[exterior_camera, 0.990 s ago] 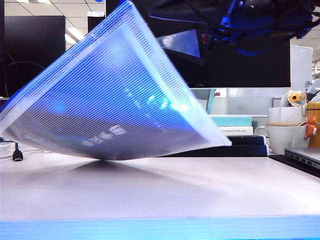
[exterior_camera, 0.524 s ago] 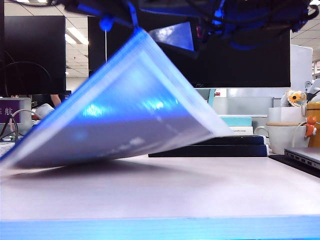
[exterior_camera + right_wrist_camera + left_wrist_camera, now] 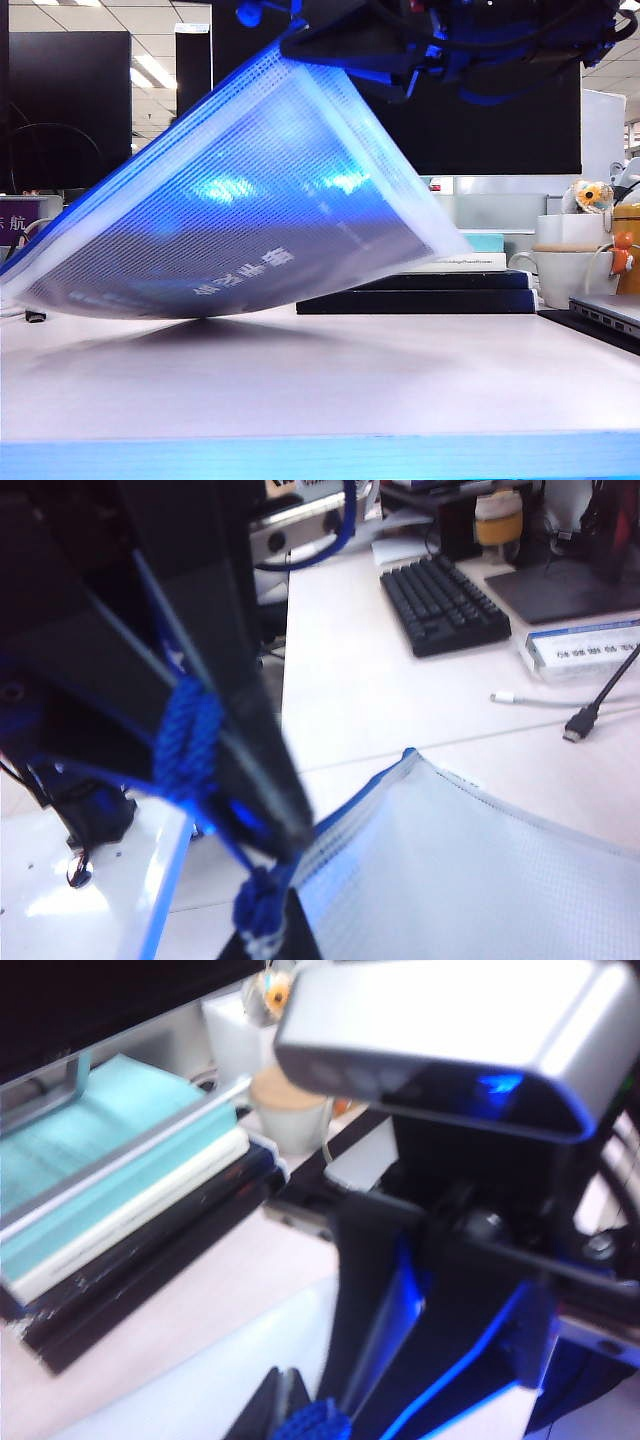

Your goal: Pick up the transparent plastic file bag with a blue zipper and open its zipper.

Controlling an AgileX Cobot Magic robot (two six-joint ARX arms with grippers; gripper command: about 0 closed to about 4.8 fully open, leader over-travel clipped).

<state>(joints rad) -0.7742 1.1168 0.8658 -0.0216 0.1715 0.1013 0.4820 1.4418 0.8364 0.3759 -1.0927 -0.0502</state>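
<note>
File bag (image 3: 250, 210): translucent whitish mesh pouch, blue zipper (image 3: 350, 805) along raised edge, tilted, lowest fold touching worktop (image 3: 320, 390) near left edge. Left gripper (image 3: 300, 1422), right gripper (image 3: 262, 905): both clamped on zipper edge, top corner.

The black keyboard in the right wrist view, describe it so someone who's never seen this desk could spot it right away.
Start from the white desk that lies beyond the lifted mesh file bag. Farther along that desk, a dark rectangular keyboard lies at a slant. It is the only thing there with rows of keys; the black cable plug nearer the bag is thin and small.
</note>
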